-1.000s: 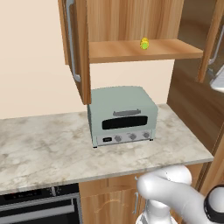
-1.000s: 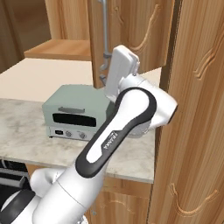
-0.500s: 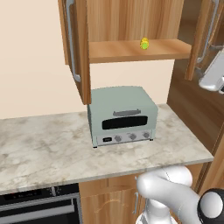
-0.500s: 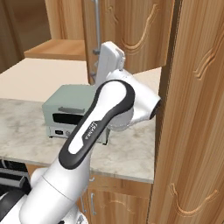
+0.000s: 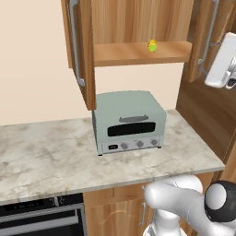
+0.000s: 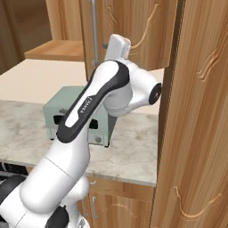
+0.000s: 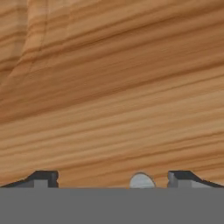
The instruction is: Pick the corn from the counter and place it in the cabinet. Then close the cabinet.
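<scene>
Corn [image 5: 152, 45] on cabinet [image 5: 138, 53] shelf, about midway back, right of centre. Both doors ajar; left door edge overhangs toaster oven [image 5: 129, 122]. Pincer [image 7: 113, 177] tips spread apart, nothing pinched, wood grain close ahead, rounded silver handle end between tips. Robot hand at right door's bar handle [image 5: 209, 39], partly cut by frame edge. Surface [image 5: 46, 156] bare left of oven.

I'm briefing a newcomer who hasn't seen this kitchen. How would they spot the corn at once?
Find the open wooden wall cabinet above the pale green toaster oven. On its shelf, toward the right, sits the corn: a small yellow cob with a greenish end, alone on that shelf.
</scene>
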Robot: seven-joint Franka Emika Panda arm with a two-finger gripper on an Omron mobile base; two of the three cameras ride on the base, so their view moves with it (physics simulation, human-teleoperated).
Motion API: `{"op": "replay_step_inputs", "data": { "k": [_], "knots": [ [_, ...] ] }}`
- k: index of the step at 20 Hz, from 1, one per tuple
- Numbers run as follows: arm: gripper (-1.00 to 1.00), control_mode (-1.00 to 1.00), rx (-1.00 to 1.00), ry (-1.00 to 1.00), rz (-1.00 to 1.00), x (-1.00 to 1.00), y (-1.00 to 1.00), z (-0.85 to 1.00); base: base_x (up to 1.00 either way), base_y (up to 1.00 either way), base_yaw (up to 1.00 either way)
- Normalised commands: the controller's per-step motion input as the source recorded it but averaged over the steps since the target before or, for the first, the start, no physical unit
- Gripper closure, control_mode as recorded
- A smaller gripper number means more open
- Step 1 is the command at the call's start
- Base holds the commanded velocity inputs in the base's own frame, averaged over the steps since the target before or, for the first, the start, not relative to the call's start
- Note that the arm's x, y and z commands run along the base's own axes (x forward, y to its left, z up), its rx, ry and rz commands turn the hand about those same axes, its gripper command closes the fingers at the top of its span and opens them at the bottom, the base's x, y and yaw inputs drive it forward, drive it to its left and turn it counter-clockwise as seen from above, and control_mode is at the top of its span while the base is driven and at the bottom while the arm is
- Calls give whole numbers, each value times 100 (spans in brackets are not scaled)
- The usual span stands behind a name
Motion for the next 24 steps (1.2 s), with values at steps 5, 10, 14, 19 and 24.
{"op": "replay_step_inputs", "data": {
  "k": [5,10,14,19,24],
  "knots": [
    [-100,-100,2,29,-6,99,-9,-12,0,0,0],
    [-100,-100,0,26,-10,100,0,-17,0,0,0],
    [-100,-100,0,18,-11,100,0,-35,0,0,0],
    [-100,-100,0,6,-12,95,0,-81,0,0,0],
    [-100,-100,0,0,-13,75,0,-60,0,0,0]
  ]
}}
